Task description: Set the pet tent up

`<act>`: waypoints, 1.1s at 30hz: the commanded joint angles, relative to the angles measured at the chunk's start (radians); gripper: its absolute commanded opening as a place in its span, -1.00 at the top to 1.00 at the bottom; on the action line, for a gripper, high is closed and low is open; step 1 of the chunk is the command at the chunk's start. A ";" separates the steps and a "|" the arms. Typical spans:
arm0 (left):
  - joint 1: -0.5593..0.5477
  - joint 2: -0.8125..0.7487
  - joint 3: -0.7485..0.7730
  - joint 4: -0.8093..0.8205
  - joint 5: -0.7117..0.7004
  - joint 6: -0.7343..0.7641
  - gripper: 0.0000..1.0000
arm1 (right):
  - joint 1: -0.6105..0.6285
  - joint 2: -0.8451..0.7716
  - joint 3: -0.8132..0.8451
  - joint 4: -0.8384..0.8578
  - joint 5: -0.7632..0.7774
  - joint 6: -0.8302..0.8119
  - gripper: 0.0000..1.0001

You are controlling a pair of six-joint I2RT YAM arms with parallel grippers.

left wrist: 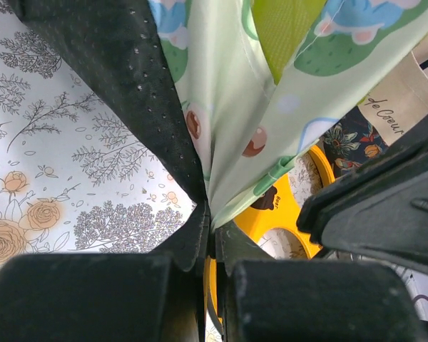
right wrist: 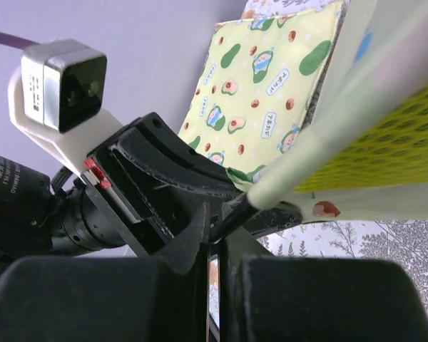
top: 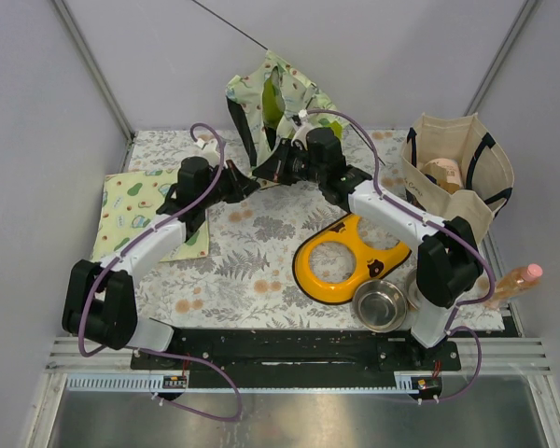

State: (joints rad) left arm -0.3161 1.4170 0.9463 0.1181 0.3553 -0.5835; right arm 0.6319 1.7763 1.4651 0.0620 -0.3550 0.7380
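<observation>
The pet tent, avocado-print fabric with lime panels and a black underside, stands loosely at the back middle of the table. Both grippers meet at its near lower corner. My left gripper is shut on the tent's fabric edge, where the black underside and the green print come together. My right gripper is shut on the end of a thin black pole that comes out of the tent's pale green sleeve. The two grippers are almost touching.
The flat avocado-print mat lies at the left. The yellow feeder and a steel bowl sit at the near right. A beige tote bag stands at the back right, with a bottle at the right edge.
</observation>
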 commanded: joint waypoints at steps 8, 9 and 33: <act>0.014 -0.033 -0.098 0.000 0.031 0.116 1.00 | -0.098 -0.003 0.121 0.176 0.280 -0.058 1.00; 0.014 -0.030 -0.099 0.000 0.031 0.120 1.00 | -0.100 -0.002 0.115 0.183 0.290 -0.055 1.00; -0.008 -0.124 -0.328 0.270 -0.010 0.309 1.00 | -0.164 -0.031 0.124 0.251 0.418 0.021 1.00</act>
State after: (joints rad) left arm -0.3283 1.3170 0.6861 0.5129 0.3702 -0.3283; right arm 0.6216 1.7931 1.4998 0.1013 -0.2798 0.8223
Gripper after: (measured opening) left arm 0.037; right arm 0.048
